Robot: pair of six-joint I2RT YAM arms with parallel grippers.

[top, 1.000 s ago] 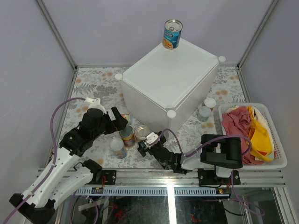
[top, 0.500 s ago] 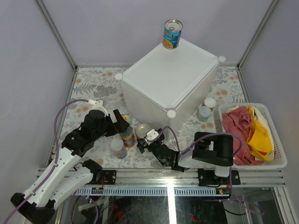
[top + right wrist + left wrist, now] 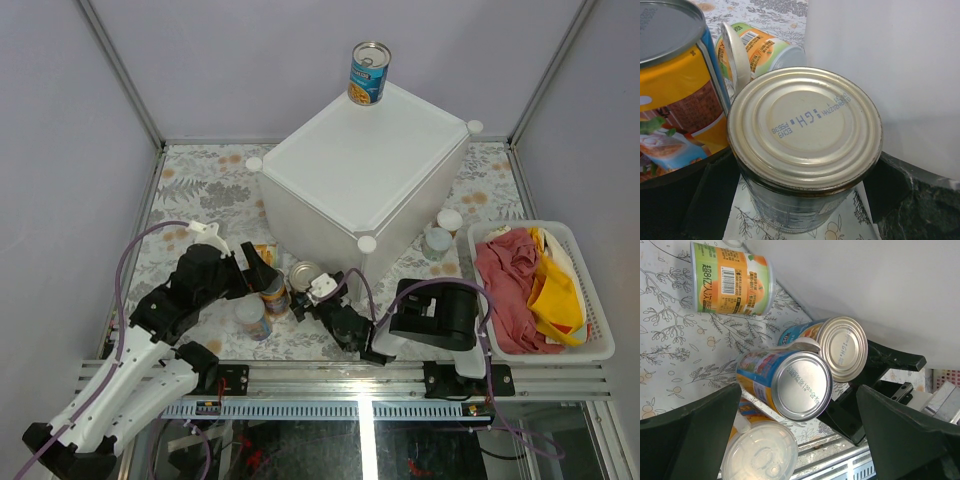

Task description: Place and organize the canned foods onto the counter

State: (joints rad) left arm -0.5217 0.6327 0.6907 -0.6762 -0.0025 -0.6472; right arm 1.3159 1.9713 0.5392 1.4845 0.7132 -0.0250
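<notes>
The counter (image 3: 360,170) is a white box with one blue can (image 3: 368,73) at its far corner. On the mat before it stand a silver-topped can (image 3: 305,276), a blue-and-yellow can (image 3: 273,292) and a white-lidded can (image 3: 252,317). My left gripper (image 3: 262,272) is open, its fingers wide on either side of the blue-and-yellow can (image 3: 790,385). My right gripper (image 3: 318,300) is open, with its jaws close on both sides of the silver-topped can (image 3: 805,130), which stands on the mat. An orange-and-green can (image 3: 732,285) lies on its side by the counter wall.
Two white-lidded cans (image 3: 449,222) (image 3: 437,240) stand right of the counter. A white slatted basket (image 3: 590,300) of red and yellow cloths sits at the right. The counter's near wall (image 3: 890,65) rises just behind the cans. The metal rail (image 3: 360,375) runs along the near edge.
My right arm has shifted slightly, keeping its gripper around the silver-topped can. My left gripper has barely moved, staying at the blue-and-yellow can.
</notes>
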